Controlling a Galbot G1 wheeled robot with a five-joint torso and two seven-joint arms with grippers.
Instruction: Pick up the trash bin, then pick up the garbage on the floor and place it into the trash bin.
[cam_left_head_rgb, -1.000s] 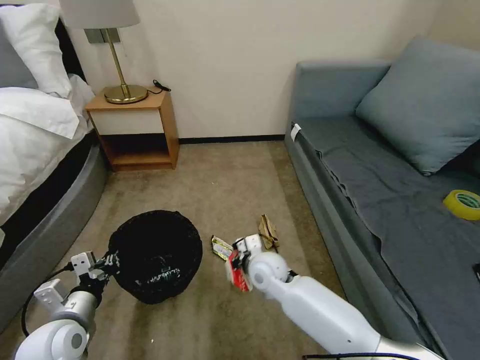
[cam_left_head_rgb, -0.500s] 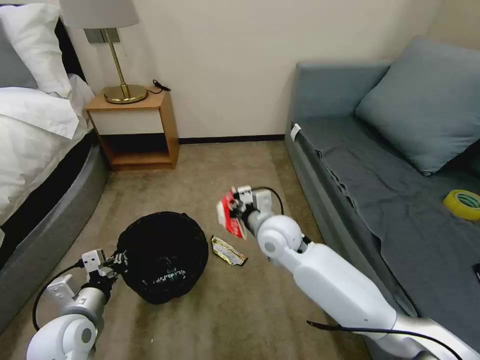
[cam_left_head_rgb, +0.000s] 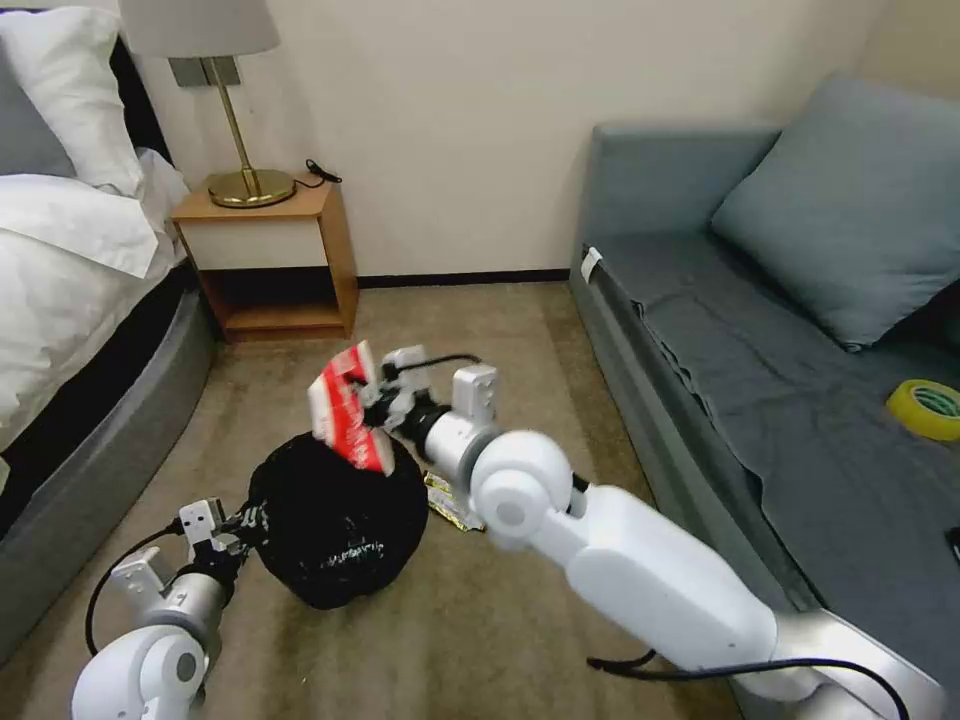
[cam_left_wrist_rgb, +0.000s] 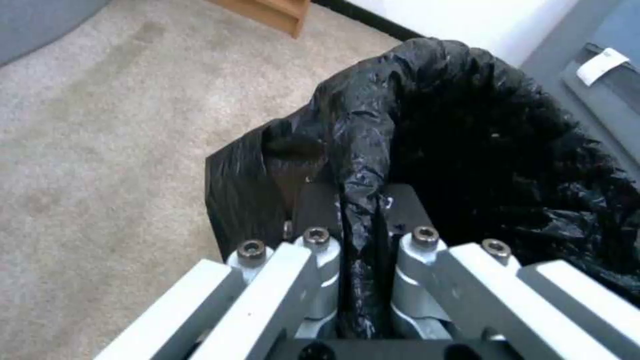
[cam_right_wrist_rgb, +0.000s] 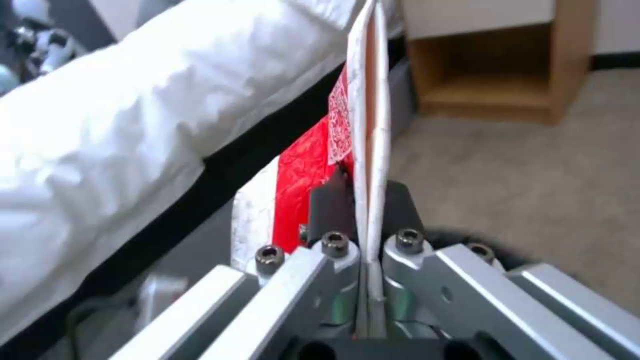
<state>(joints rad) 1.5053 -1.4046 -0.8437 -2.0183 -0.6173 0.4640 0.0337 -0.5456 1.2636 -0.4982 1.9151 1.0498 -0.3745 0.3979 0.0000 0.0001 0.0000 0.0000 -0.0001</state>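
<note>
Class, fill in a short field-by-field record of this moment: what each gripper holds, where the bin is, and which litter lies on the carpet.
left gripper: shut on the bag rim of the trash bin
right gripper: shut on the red-white wrapper, held above the bin
trash bin: on or just above the carpet between bed and sofa; cannot tell which
litter on carpet: yellowish foil wrapper, beside the bin

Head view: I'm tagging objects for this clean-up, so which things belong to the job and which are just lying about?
Job:
trash bin, rim pinched by the left tool
red-white wrapper, held above it by the right tool
foil wrapper, on the carpet

Lying about:
yellow tape roll on the sofa
lamp
nightstand
</note>
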